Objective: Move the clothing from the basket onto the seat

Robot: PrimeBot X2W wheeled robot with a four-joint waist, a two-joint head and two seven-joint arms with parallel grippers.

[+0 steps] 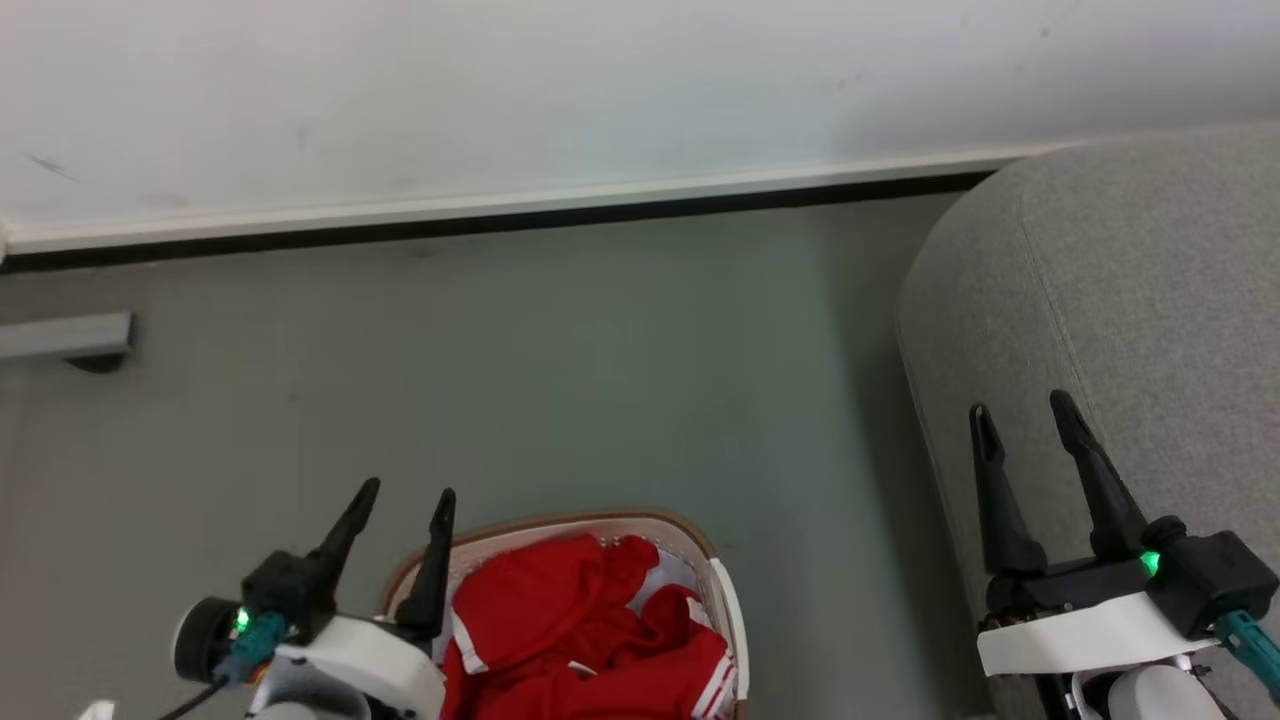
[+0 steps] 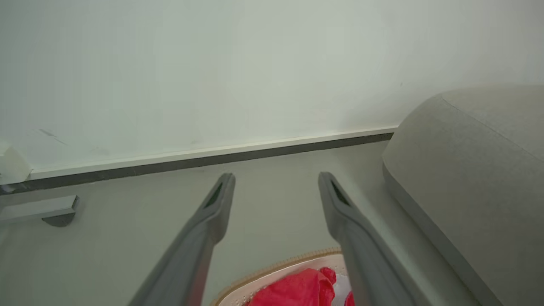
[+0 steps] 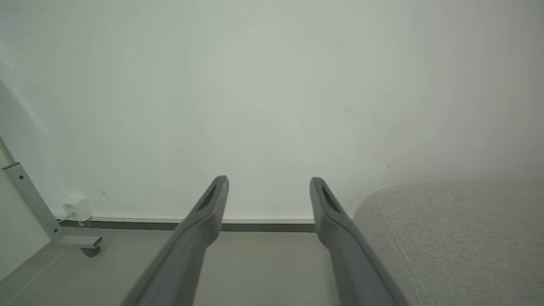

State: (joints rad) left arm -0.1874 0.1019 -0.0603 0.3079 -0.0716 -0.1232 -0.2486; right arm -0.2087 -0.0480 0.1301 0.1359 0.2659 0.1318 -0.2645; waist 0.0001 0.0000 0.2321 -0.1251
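The red clothing [image 1: 575,630] with white stripe trim lies bunched inside the cream basket [image 1: 730,610], which stands on the floor at the bottom centre of the head view. My left gripper [image 1: 408,492] is open and empty just left of the basket, its fingertips above the rim. In the left wrist view the left gripper [image 2: 276,178] points over the basket [image 2: 276,272] and the clothing [image 2: 297,289]. The grey seat [image 1: 1120,300] fills the right side. My right gripper [image 1: 1020,405] is open and empty over the seat's left edge. The right gripper [image 3: 268,182] faces the wall beside the seat [image 3: 459,238].
A white wall with a dark baseboard [image 1: 500,215] runs across the back. A grey metal foot [image 1: 65,340] rests on the floor at the far left, and a post with a small white box [image 3: 76,208] stands by the wall. Bare grey floor [image 1: 600,380] lies between basket and wall.
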